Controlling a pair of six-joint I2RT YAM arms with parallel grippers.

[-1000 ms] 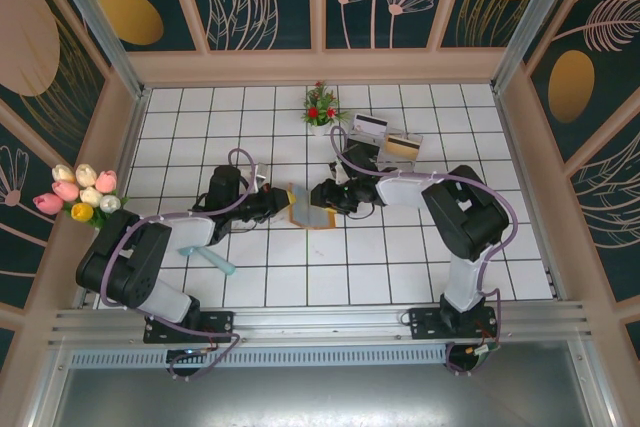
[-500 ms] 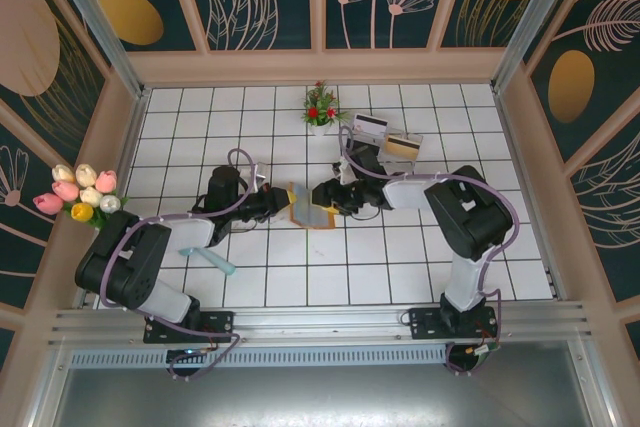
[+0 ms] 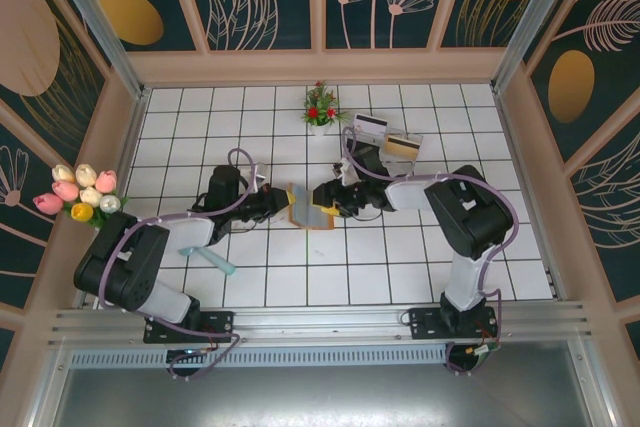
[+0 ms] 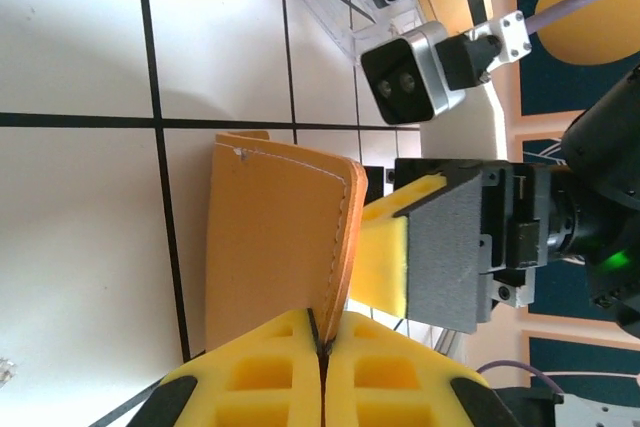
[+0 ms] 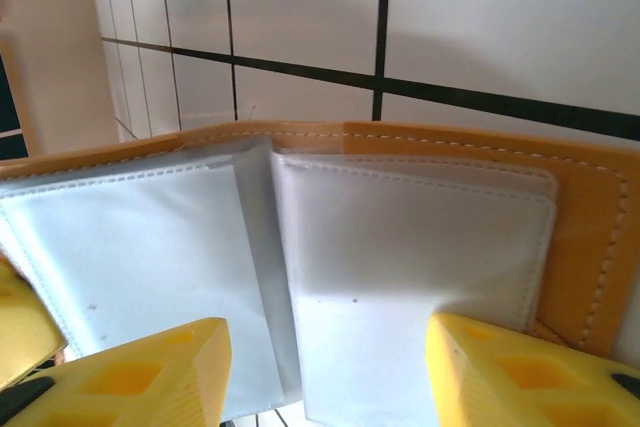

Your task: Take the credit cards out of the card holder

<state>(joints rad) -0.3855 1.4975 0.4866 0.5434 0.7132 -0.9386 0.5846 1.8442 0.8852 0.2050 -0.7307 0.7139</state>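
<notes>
Left gripper [image 4: 320, 347] clamps one flap of the card holder [image 4: 270, 237], standing it open at the table's centre. Right gripper [image 5: 325, 372], jaws apart at its 3 o'clock, faces the pale pockets [image 5: 400, 277]; it should pinch a credit card edge squarely and pull straight out

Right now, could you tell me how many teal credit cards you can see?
0: a teal tool, not a credit card, lies flat on the tiles beside the left arm, left of the card holder. Some may be hidden inside the card holder's pockets.
</notes>
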